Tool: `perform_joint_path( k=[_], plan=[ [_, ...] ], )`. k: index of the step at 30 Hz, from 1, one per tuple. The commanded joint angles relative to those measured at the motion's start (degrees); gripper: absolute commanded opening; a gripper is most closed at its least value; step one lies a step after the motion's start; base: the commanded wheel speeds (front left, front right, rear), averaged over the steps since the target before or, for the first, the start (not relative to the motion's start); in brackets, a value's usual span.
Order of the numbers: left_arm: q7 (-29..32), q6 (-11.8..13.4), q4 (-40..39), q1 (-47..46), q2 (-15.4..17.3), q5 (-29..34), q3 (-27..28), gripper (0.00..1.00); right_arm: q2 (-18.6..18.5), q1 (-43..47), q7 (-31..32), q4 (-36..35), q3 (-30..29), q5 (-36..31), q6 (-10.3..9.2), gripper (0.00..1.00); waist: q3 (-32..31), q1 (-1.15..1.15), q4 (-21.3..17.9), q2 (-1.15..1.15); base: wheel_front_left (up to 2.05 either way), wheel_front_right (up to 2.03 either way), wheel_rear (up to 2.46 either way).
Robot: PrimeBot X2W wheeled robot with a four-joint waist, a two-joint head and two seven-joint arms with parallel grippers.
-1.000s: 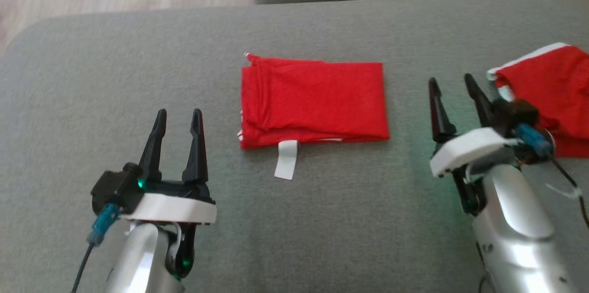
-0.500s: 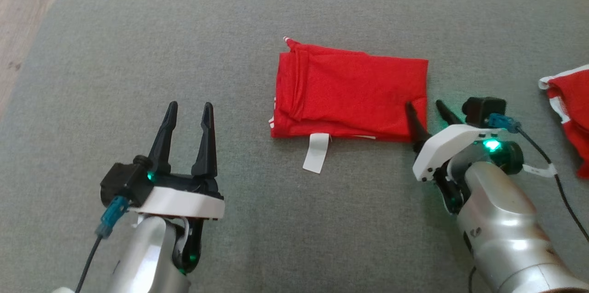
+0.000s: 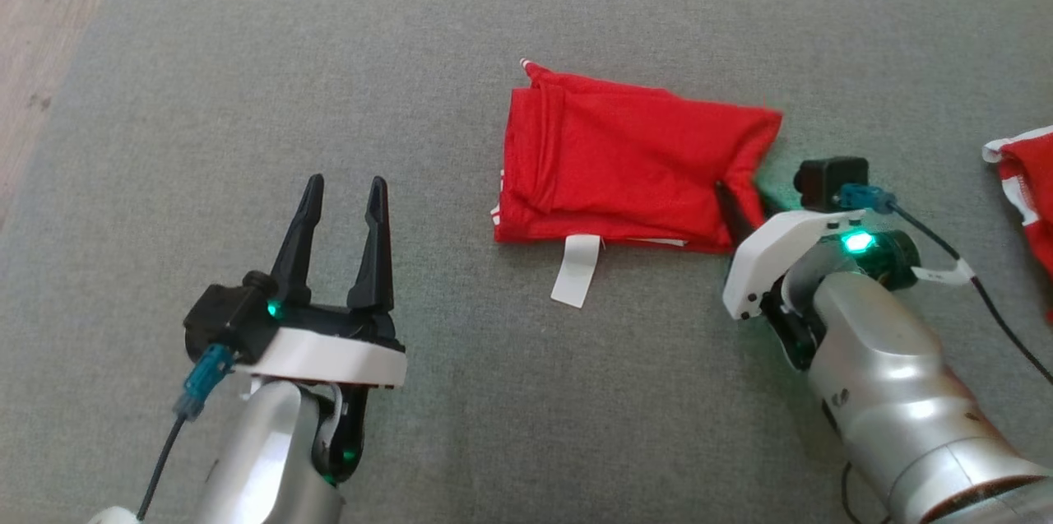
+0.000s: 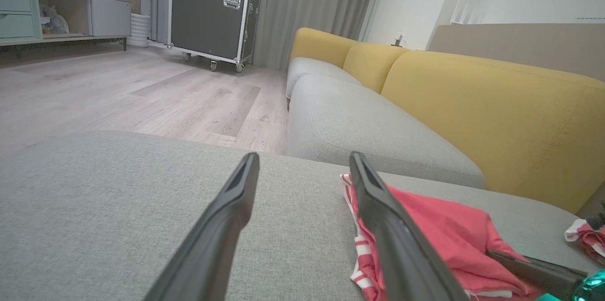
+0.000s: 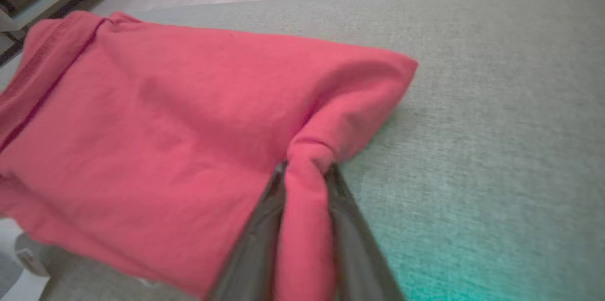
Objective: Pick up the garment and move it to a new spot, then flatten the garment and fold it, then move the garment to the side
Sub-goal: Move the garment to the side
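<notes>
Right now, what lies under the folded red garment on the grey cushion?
The folded red cloth garment rests on the grey fabric cushion. A white rectangular label sticks out from beneath its near edge. The rest beneath is covered and cannot be seen.

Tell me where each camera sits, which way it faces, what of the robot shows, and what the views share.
Head view: on the head, facing forward and down at the grey cushion and folded red garment; both arms show, left tool open, right tool at the garment's right edge.
Left wrist view: on the left wrist, facing across the cushion toward a yellow sofa; its two fingers show.
Right wrist view: on the right wrist, facing the garment close up; its fingers pinch a fold.
Shared: all three show the red garment.
</notes>
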Motion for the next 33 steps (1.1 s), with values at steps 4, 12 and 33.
perform_joint_path(
  k=[4, 12, 33],
  plan=[
    [-0.29, 0.09, -1.22, -1.55, 0.49, 0.10, 2.65, 1.00, 1.19, -1.92, -3.24, 0.81, 2.31, -1.09, -0.04, 0.00, -1.14, 0.00, -1.23, 0.00, 0.00, 0.00, 0.00],
    [-0.29, 0.09, -1.43, -0.16, 0.49, 0.10, 3.13, 1.00, 1.19, -3.58, -6.96, 2.63, 2.15, -4.65, -0.04, 0.00, -4.16, 0.00, -5.65, 0.00, 0.00, 0.00, 0.00],
    [-0.29, 0.09, -3.32, -0.32, 0.49, 0.28, 3.53, 1.00, -15.87, -8.88, -3.75, -2.89, 11.92, -8.16, -0.04, 0.00, -3.06, 0.00, -16.50, 0.00, 0.00, 0.00, 0.00]
  ],
)
